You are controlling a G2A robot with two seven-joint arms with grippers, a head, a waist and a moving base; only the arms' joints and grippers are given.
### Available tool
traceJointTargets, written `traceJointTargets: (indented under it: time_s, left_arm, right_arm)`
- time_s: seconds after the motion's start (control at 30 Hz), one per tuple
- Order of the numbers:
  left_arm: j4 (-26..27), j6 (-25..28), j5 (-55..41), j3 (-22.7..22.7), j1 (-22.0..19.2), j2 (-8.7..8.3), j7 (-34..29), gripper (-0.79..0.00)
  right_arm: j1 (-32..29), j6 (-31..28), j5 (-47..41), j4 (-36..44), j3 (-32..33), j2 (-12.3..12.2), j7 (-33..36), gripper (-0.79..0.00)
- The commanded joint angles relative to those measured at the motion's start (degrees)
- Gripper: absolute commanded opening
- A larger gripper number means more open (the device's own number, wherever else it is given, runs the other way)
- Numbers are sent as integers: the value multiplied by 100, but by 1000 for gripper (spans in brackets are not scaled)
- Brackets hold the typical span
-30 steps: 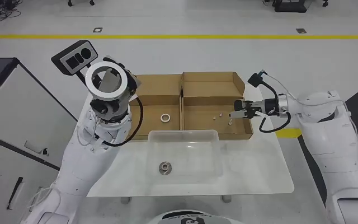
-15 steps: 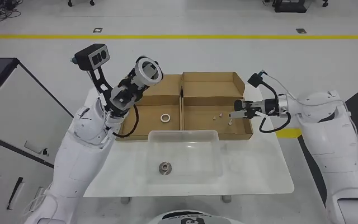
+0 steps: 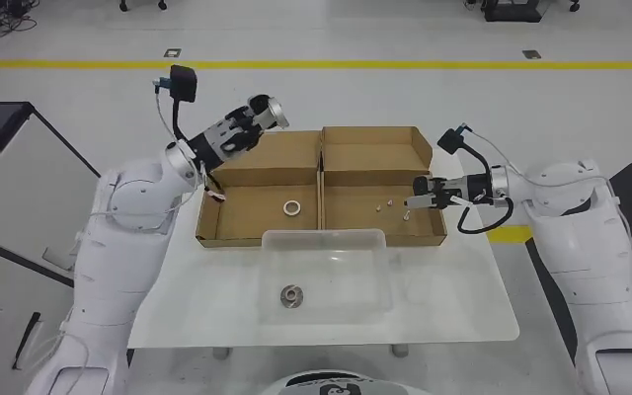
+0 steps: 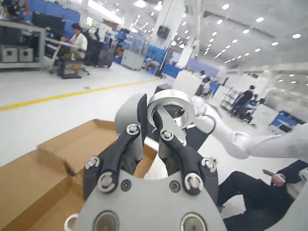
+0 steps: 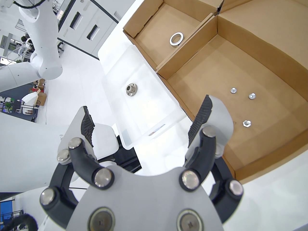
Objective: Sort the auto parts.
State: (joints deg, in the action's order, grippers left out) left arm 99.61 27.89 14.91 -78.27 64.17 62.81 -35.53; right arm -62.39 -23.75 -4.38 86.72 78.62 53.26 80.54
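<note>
Over the last second our left arm has swung the large metal ring [image 3: 266, 108] from above the table's left side rightward to the left box's far edge; the right arm has not stirred. The ring now hangs in the air above the far edge of the left box [image 3: 242, 212]; our left gripper [image 3: 253, 117] is clamped on its wall, one finger inside the hole and one outside. Lower down, a small ring [image 3: 291, 208] lies on that box's floor; three bolts [image 3: 387, 205] lie in the right box [image 3: 355, 212]; a flanged part [image 3: 291, 294] is left in the clear tray [image 3: 321, 235] on the near side.

We judge the step in hand to be setting the big ring down with its smaller fellow; to do it well we should turn the wrist downward, come in over bare cardboard beside the small ring, level the ring low, and only then let go, lest it roll or bounce.

Our left arm reaches far from the shoulder, its wrist lying nearly level and pointing far-right; our right gripper [image 3: 413, 202] hangs over the right box's right side, jaws spread wide and holding nothing.
</note>
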Motion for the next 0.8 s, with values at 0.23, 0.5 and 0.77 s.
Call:
traceJointTargets:
  time_s: [0.23, 0.5, 0.77]
  left_arm:
    - [-95, -322, 826, -189, 36, -136, -1066, -785]
    - [-391, -50, 1844, 122, -381, -215, -1969, -785]
    - [-993, 658, 2179, 925, -1125, -198, -2867, -785]
  right_arm:
    - [0, 0, -1, 0, 0, 0, 0, 0]
    - [0, 0, -1, 0, 0, 0, 0, 0]
    - [0, 0, -1, 0, 0, 0, 0, 0]
